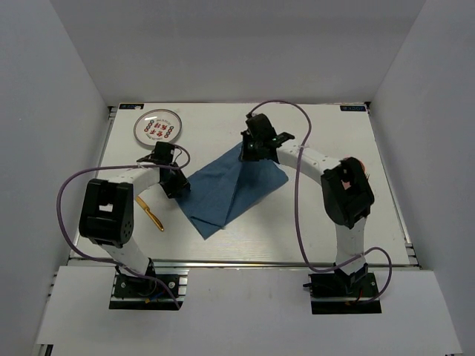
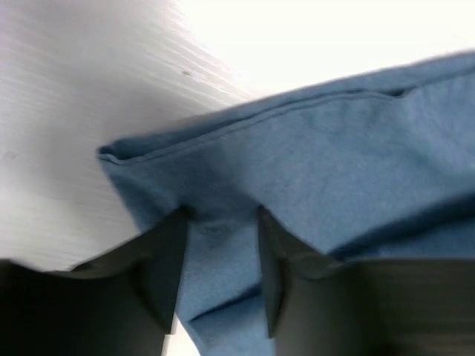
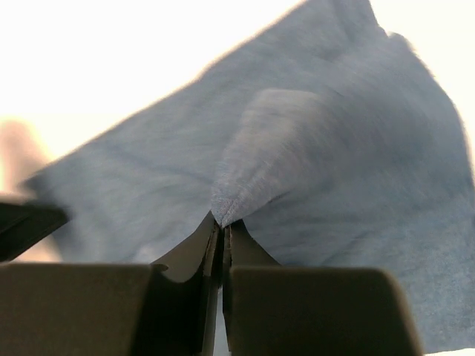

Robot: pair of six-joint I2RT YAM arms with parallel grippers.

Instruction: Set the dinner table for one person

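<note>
Right wrist view: a lifted peak of the blue cloth (image 3: 334,148) was pinched shut by the right end effector (image 3: 221,226); the left end effector (image 2: 221,215) was lowered, fingers parted, astride its hemmed corner.

No text, brand or number can be read in any view. In the top view, red and dark marks are seen at the centre of the plate (image 1: 159,127), but they are too small to be made out. A dark label (image 1: 130,106) is fixed at the far left corner of the table (image 1: 320,223) and a blue label (image 1: 353,108) at its far right corner; the print on both is illegible.
</note>
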